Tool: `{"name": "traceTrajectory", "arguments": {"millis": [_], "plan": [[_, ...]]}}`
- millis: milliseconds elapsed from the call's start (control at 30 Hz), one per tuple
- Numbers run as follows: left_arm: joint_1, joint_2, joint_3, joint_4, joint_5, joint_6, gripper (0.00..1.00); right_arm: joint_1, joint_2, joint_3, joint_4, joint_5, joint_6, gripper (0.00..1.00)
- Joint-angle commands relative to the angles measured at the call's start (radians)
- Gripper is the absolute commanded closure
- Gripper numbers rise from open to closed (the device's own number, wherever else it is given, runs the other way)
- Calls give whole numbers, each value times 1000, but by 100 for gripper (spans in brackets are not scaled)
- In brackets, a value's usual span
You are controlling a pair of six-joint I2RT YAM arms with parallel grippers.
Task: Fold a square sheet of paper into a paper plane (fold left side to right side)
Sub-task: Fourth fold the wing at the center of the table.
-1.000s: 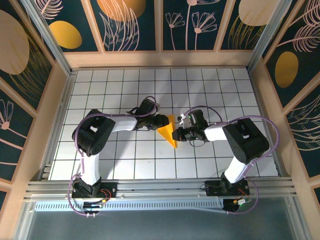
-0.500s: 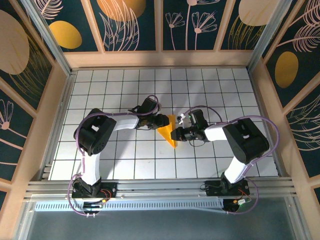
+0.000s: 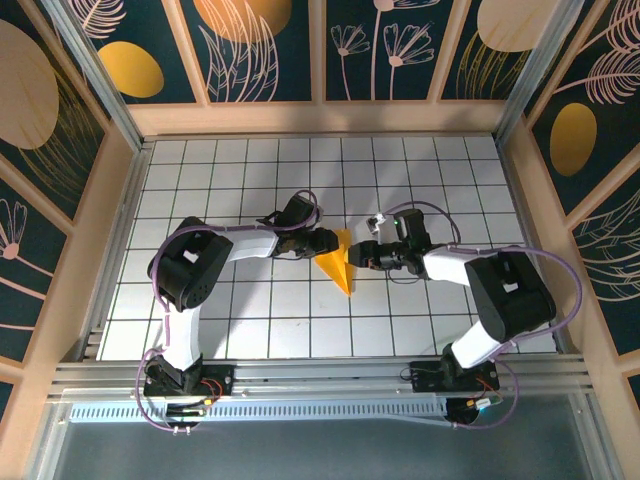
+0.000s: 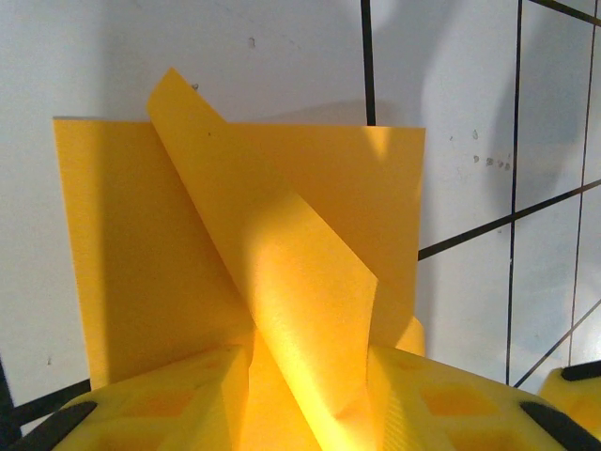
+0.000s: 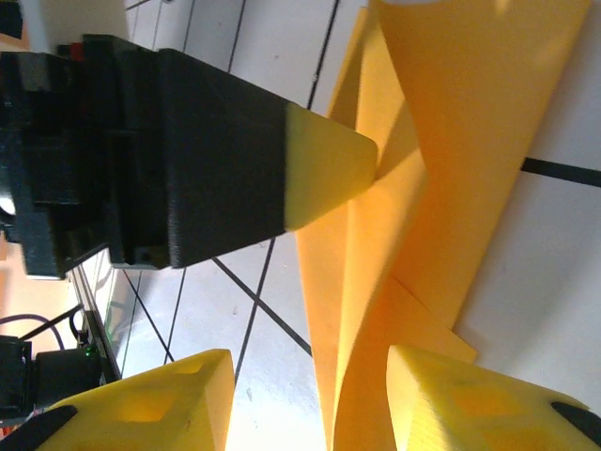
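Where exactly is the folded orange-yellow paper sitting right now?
In the top view, the paper lies mid-table on the white grid, between the left gripper and right gripper.

A white tabletop ruled with a dark square grid (image 3: 250, 170) fills the middle. Pale wooden framing (image 3: 320, 116) borders it at nine, twelve and three o'clock. Above rise dark navy wall panels (image 3: 265, 50) painted with golden ovals (image 3: 130, 68) and pale line-drawn flowers. A grey aluminium rail (image 3: 320, 375) runs along six o'clock. Light is even and bright.
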Motion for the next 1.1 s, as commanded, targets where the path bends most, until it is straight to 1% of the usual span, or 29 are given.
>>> {"name": "traceTrajectory", "arguments": {"millis": [0, 433, 500, 667, 867, 933, 1067], "plan": [[6, 51, -19, -82, -71, 23, 61, -2, 45, 44, -26, -33, 19, 54], [5, 42, -25, -75, -68, 20, 61, 20, 172, 121, 13, -52, 44, 65], [6, 43, -25, -76, -68, 20, 61, 22, 185, 128, 15, -52, 45, 69], [5, 41, -25, -76, -70, 20, 61, 20, 185, 125, -5, -19, 36, 84], [5, 39, -24, -80, -76, 20, 61, 18, 175, 116, -53, 25, 20, 98], [6, 40, -24, -80, -76, 22, 61, 17, 167, 109, -61, 43, 19, 100], [6, 41, -23, -80, -76, 21, 61, 13, 153, 106, -76, 74, 11, 100]]}}
